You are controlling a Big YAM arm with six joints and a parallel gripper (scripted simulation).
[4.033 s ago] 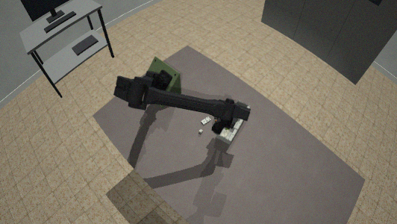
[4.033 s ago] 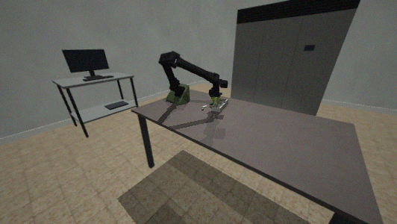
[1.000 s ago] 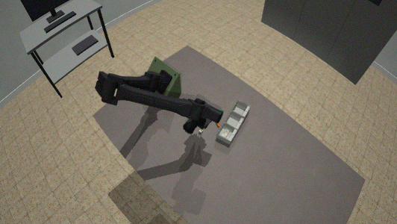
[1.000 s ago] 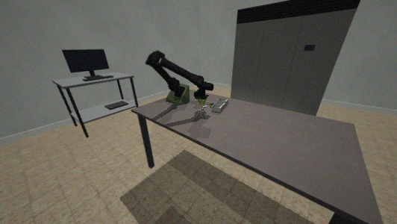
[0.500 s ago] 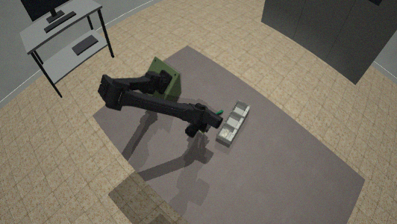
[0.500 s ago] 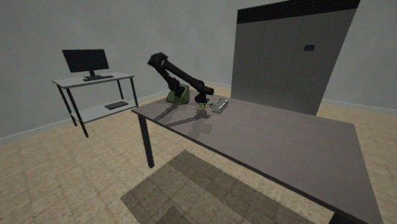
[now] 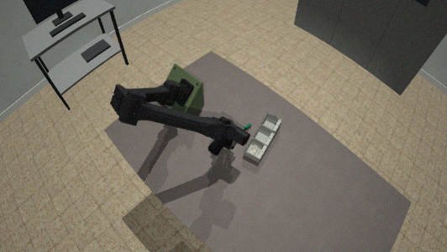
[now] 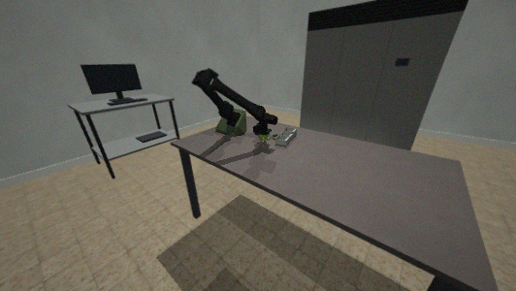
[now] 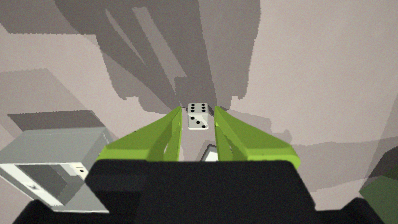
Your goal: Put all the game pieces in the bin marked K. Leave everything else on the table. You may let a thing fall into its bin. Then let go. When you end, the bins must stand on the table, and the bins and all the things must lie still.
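A white die (image 9: 198, 116) lies on the table between my green fingertips, with a gap on each side. My gripper (image 9: 198, 112) is partly open and low over the table; it also shows in the top view (image 7: 228, 147). A second white piece (image 9: 210, 152) shows between the fingers, nearer the wrist. The grey three-part bin (image 7: 262, 138) stands just beside the gripper and appears at the lower left of the wrist view (image 9: 50, 160). A die (image 9: 80, 171) lies in its near compartment. I cannot read the bin marks.
A green marker-like thing (image 7: 248, 125) lies between the arm and the bin. The arm's green base (image 7: 186, 90) stands at the back of the table. A desk with a monitor (image 7: 63, 25) stands off the table to the left.
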